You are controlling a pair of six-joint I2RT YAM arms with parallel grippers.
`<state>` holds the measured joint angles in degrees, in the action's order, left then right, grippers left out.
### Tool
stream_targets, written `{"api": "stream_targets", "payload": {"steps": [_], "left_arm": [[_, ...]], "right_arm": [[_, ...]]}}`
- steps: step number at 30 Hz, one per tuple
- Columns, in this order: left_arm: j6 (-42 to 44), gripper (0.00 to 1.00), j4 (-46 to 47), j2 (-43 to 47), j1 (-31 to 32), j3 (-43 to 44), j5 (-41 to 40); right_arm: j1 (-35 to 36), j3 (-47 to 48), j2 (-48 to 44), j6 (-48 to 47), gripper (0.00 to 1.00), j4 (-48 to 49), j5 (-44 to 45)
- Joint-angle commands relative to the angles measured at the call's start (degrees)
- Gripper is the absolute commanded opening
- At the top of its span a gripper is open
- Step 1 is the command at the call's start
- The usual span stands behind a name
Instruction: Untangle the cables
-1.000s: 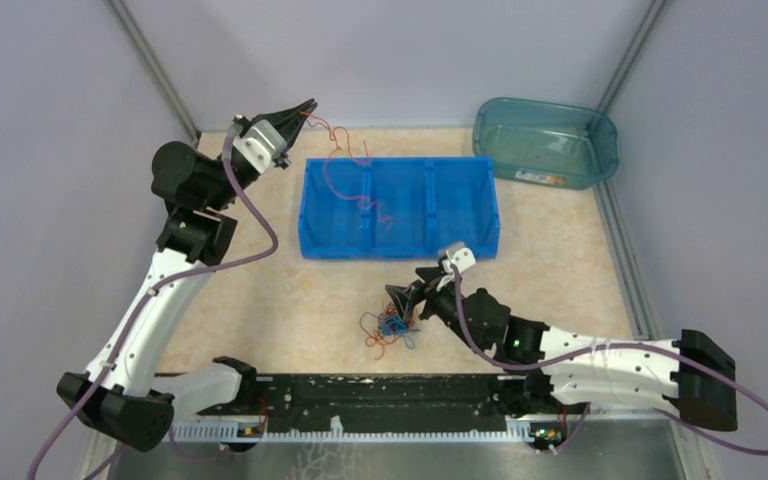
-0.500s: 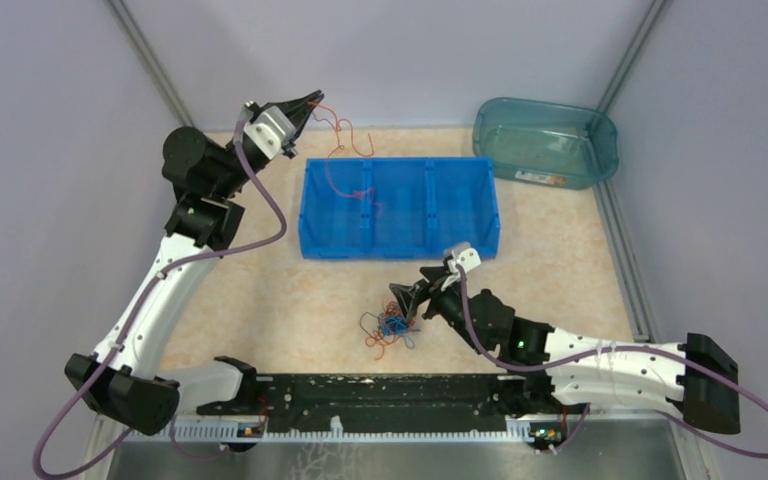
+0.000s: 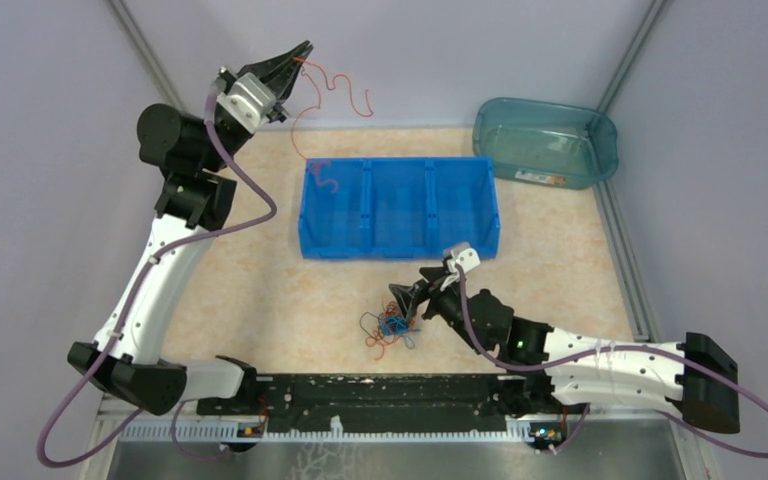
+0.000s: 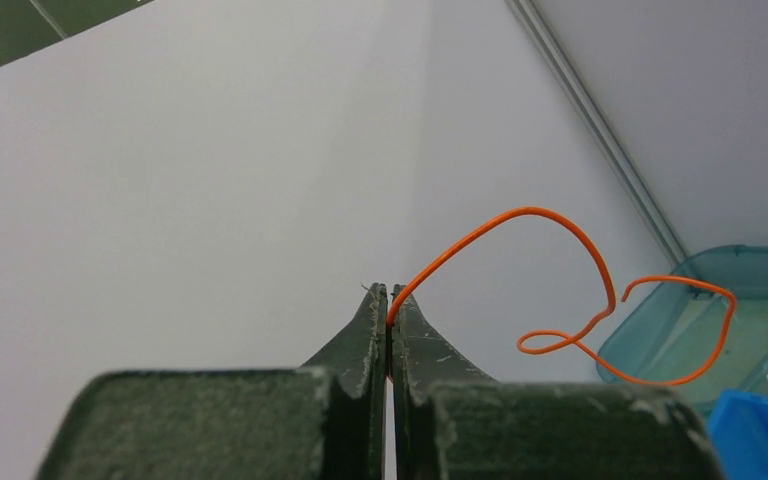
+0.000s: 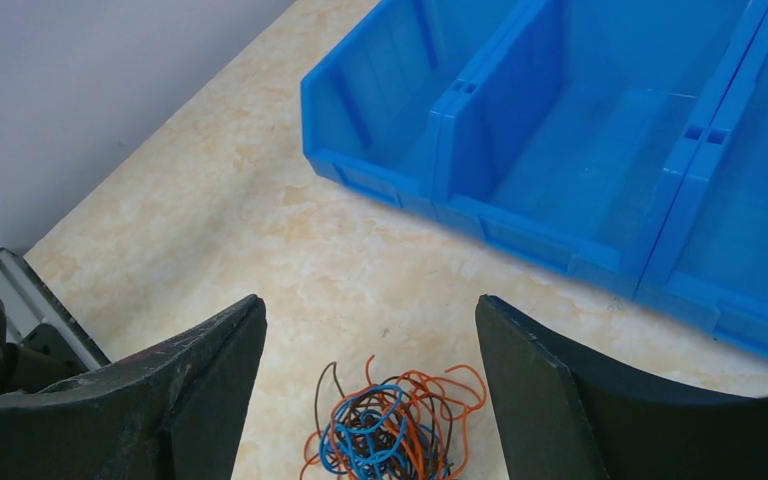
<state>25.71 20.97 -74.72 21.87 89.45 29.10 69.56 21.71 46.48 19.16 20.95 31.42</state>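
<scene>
containers first: a blue bin [image 3: 390, 243] with three compartments in a row stands on the tabletop [image 3: 260, 290] toward the back, and a teal tub [image 3: 500, 165] with see-through walls sits at the back right corner, apart from the bin, with a label [image 3: 540, 177] on its near wall. the left fingers [image 4: 402, 325] are raised high above the back left of the tabletop, beyond the bin's left end, and pressed together on the orange cable [image 4: 530, 210]. from that pinch one end of the cable arcs up and curls out to the right in mid-air, with the tub behind it in the left wrist view. in the top view the other strand drops down past the bin's far rim, and its kinked tail shows against the left compartment [image 3: 335, 205]; whether the tail touches the compartment's floor or hangs just above it cannot be told. the cable looks free of everything else.

the tangle [image 5: 390, 425], a small knot of orange, blue and dark wires, lies on the tabletop in front of the bin, between it and the arm bases, well apart from both containers. a few loose orange and dark loops stick out of its edges. the right fingers [image 3: 410, 295] are spread wide apart and hold nothing; they hover well above the tabletop near the tangle on its far right side. in the right wrist view the knot sits in the gap between the two fingers, and the bin's near wall crosses the background.
</scene>
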Motion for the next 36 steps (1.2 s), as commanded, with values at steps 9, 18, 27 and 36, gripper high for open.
{"api": "stream_targets", "payload": {"steps": [9, 18, 27, 36], "left_arm": [[0.61, 0.00, 0.71, 1.71, 0.11, -7.09, -0.46], [4.15, 0.00, 0.21, 2.67, 0.13, -14.17, -0.61], [11.33, 0.00, -6.25, 0.66, 0.14, -19.55, -9.15], [15.63, 0.00, -16.89, -3.97, 0.18, -20.72, -18.33]], "right_arm": [[-0.47, 0.01, -0.19, 0.42, 0.77, 1.55, -0.46], [-0.48, -0.16, -1.22, 0.44, 0.77, 0.76, -0.50], [-0.47, -0.70, -2.48, 0.69, 0.77, 0.11, 0.07], [-0.48, -0.23, -1.31, 0.87, 0.77, 0.69, -0.13]]}}
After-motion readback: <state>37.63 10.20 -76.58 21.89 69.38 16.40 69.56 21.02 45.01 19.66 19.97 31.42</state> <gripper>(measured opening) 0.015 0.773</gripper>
